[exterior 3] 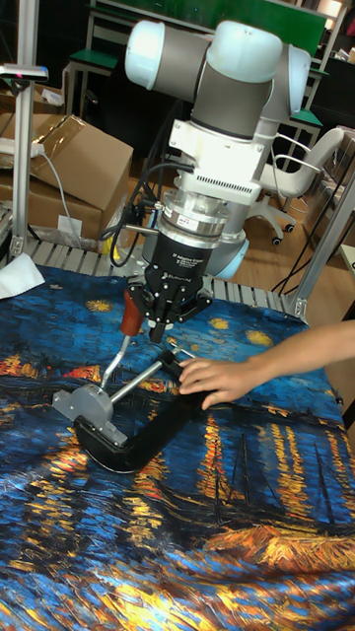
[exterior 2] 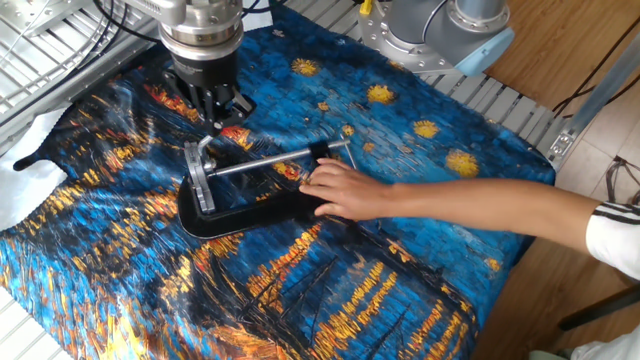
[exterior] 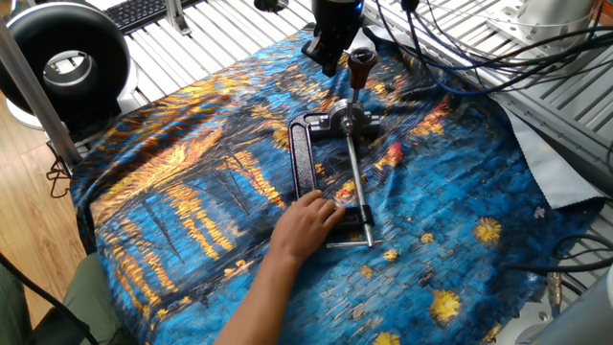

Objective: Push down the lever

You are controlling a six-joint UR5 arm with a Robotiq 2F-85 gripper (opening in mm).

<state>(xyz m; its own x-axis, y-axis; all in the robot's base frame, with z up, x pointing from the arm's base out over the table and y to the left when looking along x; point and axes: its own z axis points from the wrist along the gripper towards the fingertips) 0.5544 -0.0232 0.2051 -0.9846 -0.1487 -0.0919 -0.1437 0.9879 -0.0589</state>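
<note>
The lever (exterior: 360, 67) has a reddish-brown knob (exterior 3: 131, 314) on a short metal arm. It stands tilted up from the silvery head (exterior: 350, 122) of a black clamp (exterior: 305, 163). My gripper (exterior: 328, 59) hangs just left of the knob in one fixed view and right beside it in the tall fixed view (exterior 3: 164, 325). Its fingers are drawn together with nothing between them. I cannot tell whether they touch the knob. In the other fixed view the gripper (exterior 2: 222, 108) hides the knob and stands just behind the clamp head (exterior 2: 200, 172).
A person's hand (exterior: 306, 225) rests on the clamp's far end, beside the long silver rod (exterior: 356, 182). The clamp lies on a blue and orange painted cloth (exterior: 192, 192). Cables (exterior: 450, 48) run behind the gripper. A black ring light (exterior: 62, 62) stands at the left.
</note>
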